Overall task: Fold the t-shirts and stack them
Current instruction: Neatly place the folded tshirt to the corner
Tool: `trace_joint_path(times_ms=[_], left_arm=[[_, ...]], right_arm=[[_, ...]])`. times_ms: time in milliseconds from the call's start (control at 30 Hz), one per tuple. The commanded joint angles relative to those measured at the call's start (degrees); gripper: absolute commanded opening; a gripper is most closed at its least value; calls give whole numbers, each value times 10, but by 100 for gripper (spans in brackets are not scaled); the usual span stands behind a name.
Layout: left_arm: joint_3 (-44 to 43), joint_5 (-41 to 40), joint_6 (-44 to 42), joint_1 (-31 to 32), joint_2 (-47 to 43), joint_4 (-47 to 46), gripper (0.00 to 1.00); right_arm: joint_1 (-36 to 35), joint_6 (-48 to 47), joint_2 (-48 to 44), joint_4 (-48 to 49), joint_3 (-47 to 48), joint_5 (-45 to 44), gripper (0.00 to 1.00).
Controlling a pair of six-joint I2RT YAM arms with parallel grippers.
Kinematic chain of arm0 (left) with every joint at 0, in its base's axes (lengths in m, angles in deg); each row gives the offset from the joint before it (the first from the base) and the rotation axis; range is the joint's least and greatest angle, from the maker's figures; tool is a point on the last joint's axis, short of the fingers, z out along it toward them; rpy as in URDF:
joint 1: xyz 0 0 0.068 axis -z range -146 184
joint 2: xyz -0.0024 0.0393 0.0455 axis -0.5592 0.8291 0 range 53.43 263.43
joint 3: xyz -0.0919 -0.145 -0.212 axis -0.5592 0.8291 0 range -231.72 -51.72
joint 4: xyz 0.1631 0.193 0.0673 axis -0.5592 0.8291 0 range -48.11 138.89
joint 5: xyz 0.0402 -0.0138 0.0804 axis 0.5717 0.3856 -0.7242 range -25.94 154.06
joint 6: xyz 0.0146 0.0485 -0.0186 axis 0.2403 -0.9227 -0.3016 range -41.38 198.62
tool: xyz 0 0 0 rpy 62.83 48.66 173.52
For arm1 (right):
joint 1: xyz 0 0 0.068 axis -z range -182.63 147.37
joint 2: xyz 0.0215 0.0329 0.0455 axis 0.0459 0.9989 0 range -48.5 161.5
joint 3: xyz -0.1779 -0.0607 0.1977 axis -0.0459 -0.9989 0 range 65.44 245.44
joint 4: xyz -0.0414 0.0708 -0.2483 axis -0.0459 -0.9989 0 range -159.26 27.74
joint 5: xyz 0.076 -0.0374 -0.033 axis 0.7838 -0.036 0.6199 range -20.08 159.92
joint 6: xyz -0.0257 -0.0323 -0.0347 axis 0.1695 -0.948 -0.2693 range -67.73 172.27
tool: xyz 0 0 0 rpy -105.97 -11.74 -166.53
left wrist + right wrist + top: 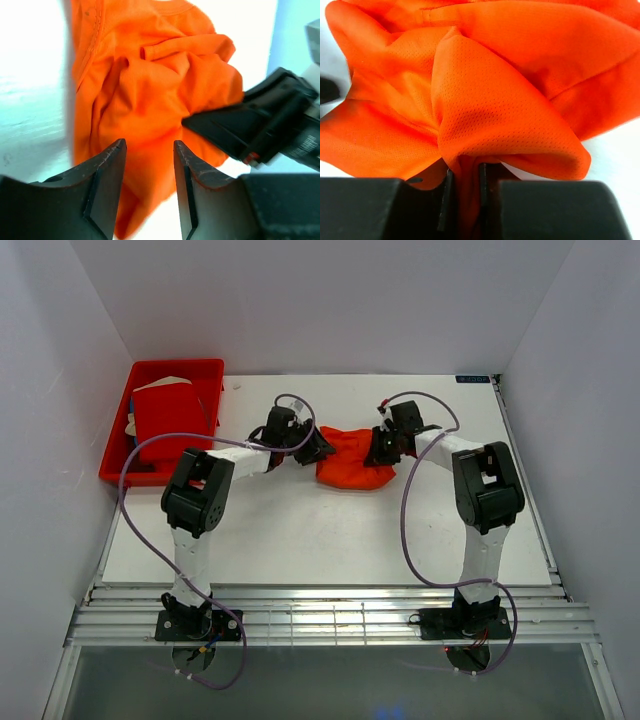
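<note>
Right wrist view: right gripper clenched on a pinch of the orange shirt. A fold of mesh cloth runs down between the jaws and billows out beyond them in loose ridges.

Left wrist view: left gripper released, jaws apart, nothing between them. Orange shirt lies just ahead, bunched, a stitched edge down its left side. Whether the tips touch cloth cannot be told. Right gripper's black finger comes in from the right, pressed into the heap.

Top external view: both arms reach to the middle of the table, one gripper at each end of the orange shirt. Shirt is a crumpled lump; no sleeve or outline readable. Farther back, at far left, a red tray holds the red shirt, flat and roughly square, something white showing at its edge.

Judgement: step in hand is opening out the orange shirt, before any fold; the red one looks finished. Next move calls for the left gripper to close on an edge opposite the right's pinch, then both to draw apart and lay the cloth flat. A grab through several layers would likely leave it bunched.
</note>
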Motion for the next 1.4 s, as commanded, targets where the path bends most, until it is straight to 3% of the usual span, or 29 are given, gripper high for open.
trace_joint_path(times_ms=[0,367,767,1167,1200,1233,1267,1333,1367], left_arm=[[-53,-24,-20,-4,-108,44,53],[8,-14,-48,-10,-200,91,53],[92,-27,-58,-17,-257,126,52],[89,-59,-81,-18,-272,192,51],[89,-60,-82,-18,-272,193,51],[92,-61,-82,-18,-273,194,51],[93,-62,-83,-18,-275,193,53],[94,-67,-83,-18,-276,198,61],[94,-67,-83,-18,-277,198,71]], right_arm=[[27,-78,-40,-101,69,-114,8],[125,-198,-41,-244,268,-166,8],[286,-252,107,-310,445,-88,8],[358,-262,197,-306,498,-18,8],[358,-259,199,-307,502,-19,12],[359,-257,199,-308,506,-18,33],[359,-249,196,-307,506,-17,44],[357,-243,188,-304,497,-16,53],[353,-242,174,-303,493,-22,54]])
